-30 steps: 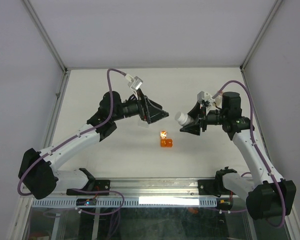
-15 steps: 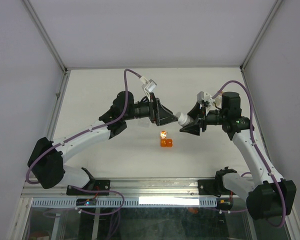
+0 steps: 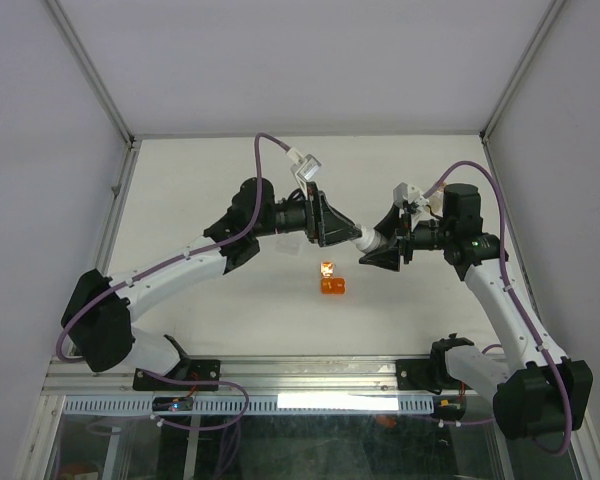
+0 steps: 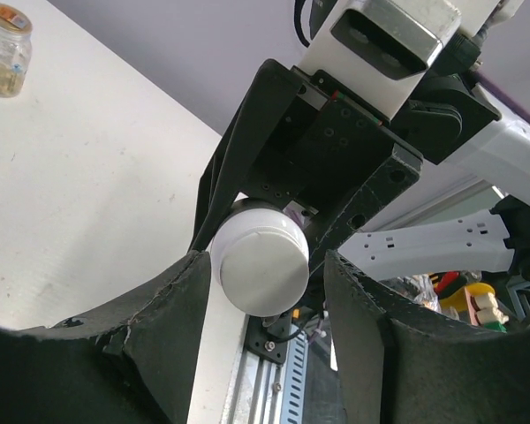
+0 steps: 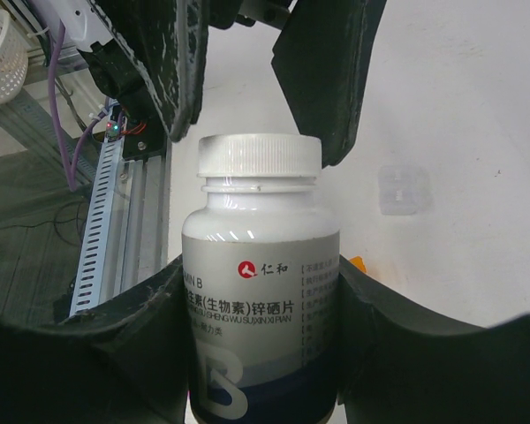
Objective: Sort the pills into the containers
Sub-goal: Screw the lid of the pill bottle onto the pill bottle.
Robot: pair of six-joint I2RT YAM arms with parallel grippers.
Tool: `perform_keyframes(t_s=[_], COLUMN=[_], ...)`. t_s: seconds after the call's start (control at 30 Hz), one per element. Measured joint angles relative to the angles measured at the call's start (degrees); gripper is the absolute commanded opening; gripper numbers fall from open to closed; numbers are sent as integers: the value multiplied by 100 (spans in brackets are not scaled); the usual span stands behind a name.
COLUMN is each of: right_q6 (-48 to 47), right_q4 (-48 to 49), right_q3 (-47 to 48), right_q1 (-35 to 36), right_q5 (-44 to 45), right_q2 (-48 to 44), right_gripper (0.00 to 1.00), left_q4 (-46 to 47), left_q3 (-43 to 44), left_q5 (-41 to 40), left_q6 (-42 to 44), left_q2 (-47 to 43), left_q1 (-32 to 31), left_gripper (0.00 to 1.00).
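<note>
The left arm has swung across the table toward the right arm during the last second, and the left gripper now meets the top of the white bottle. Before, this gripper was well apart from the bottle, with its fingers wide. Now they are closer together and stand on both sides of the white cap.

In the left wrist view one finger seems to touch the cap, while a thin gap shows at the other side. So the jaws are apart around the cap, and I see no firm grip on it yet.

The right gripper has not moved. It holds the bottle in the air, clamped on its body, with the cap pointing at the left arm.

The small orange boxes stand on the table just below the two grippers, near each other; the clear jar stands apart, behind the right gripper. The jar holds something tan, maybe the pills, but it is too small to be sure.

I judge that the step in hand is opening the bottle. The left fingers must close fully on the cap before any twist. No pill is sorted yet.
</note>
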Motion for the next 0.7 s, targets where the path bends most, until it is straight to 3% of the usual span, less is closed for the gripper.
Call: perform_keyframes(t_s=[0.43,0.7], right_q6=[2,7], right_q4=[0,-35], right_q3=[0,-4], right_q1=[24,0], right_q5=[-2,70], right_q2=[0,0], right_gripper=[0,0], left_q4=[-210,-221], left_q3=[140,195], left_q5=[11,46], left_q6=[48,149], left_q2=[103,188], left_q1=[-98,-96], left_gripper=[30,28])
